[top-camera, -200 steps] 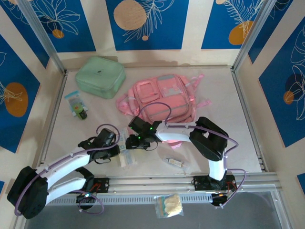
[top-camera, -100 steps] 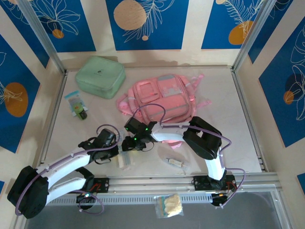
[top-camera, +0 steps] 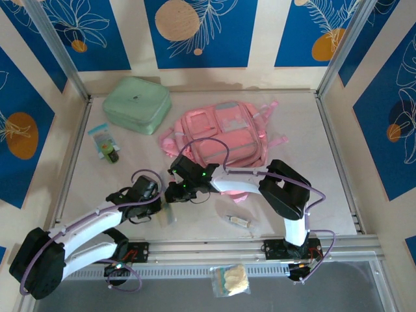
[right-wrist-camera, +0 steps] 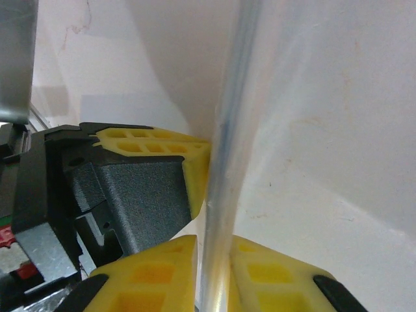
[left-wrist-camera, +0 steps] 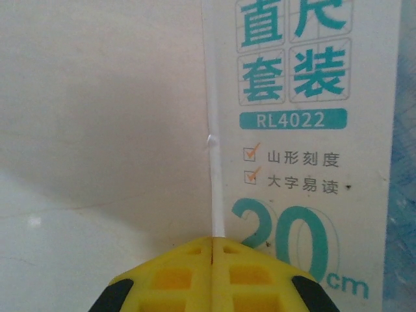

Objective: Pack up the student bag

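The student bag (top-camera: 218, 138) is laid flat at the far middle of the table (top-camera: 305, 188), with its pocketed front facing up. Just near of it, a ruler pack (top-camera: 169, 213) is being pinched from both sides. The left gripper (top-camera: 161, 204) is clenched on its thin edge, and the right gripper (top-camera: 173, 194) is closing on the clear plastic edge just beside it. A mint-green case (top-camera: 136, 104) is seen at the far left.
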Controlling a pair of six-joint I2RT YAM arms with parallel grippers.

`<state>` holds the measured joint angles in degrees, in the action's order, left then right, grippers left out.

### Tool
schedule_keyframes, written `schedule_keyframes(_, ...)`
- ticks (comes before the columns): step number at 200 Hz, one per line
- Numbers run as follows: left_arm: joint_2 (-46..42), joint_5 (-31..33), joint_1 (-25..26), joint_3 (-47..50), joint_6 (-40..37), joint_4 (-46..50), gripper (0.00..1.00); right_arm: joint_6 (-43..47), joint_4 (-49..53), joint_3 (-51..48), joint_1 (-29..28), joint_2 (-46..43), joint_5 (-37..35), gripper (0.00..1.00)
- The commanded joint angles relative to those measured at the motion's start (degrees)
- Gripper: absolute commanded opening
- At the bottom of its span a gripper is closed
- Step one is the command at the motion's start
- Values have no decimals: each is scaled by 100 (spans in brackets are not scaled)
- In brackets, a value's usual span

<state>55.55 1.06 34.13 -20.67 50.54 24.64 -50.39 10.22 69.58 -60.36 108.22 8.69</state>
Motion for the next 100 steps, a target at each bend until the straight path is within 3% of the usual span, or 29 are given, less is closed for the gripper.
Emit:
schedule_keyframes(1,-76,-99,-38,37,-42,33,3,27,21,-45,37,41,130,16)
schedule_keyframes(48,-131,-112,-40,-171,-160,135,5,133,304,97,51,-44,26,5)
schedule_keyframes(67,-254,-8,-41,-421,-293,459,10,173,375,86,84,-254,-24,0)
schedule_keyframes(100,-667,304,-42,-1041,-720,1217,22,223,562,-165,196,-992,-356,0)
